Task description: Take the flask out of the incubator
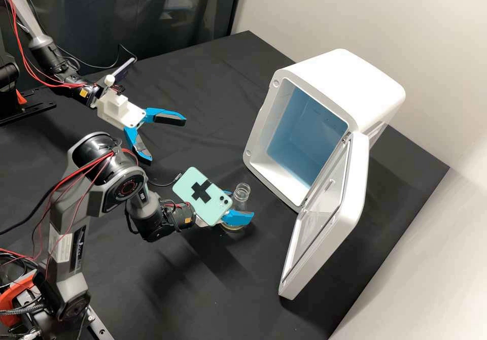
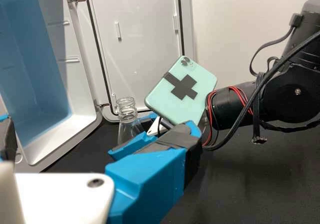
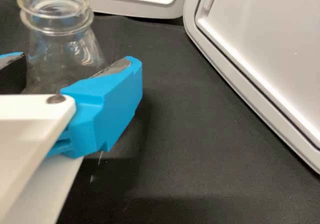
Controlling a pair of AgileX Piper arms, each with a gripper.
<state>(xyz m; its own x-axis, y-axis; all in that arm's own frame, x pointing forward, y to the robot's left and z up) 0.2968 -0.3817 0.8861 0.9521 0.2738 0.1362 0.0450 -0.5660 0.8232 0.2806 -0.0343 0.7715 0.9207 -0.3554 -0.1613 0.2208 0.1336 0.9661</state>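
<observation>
As the flask (image 1: 242,194) stands upright on the black bench (image 1: 203,289), outside the incubator (image 1: 355,91) and at about 8 o'clock from its open blue mouth in the high view, we judge the removal all but done; its long axis is vertical, neck up, no cap seen; the right gripper (image 1: 237,219) comes at it from 9 o'clock, low and level, both blue fingers drawn in against the wide lower body, one on each side, so we log it as holding the flask, though how firmly we cannot tell; whether the base rests on the bench or sits just above it we cannot say; the door (image 1: 324,213) hangs open at 3 o'clock of the flask, near but apart; the left gripper (image 1: 165,141) hangs at 10 o'clock, well apart, fingers spread wide, holding nothing; the right arm is plainly the nearer; the next move, in our judgement, turns on that grip: the fingers should part sideways, then back out toward 9 o'clock, away from the door, without tipping the neck.
</observation>
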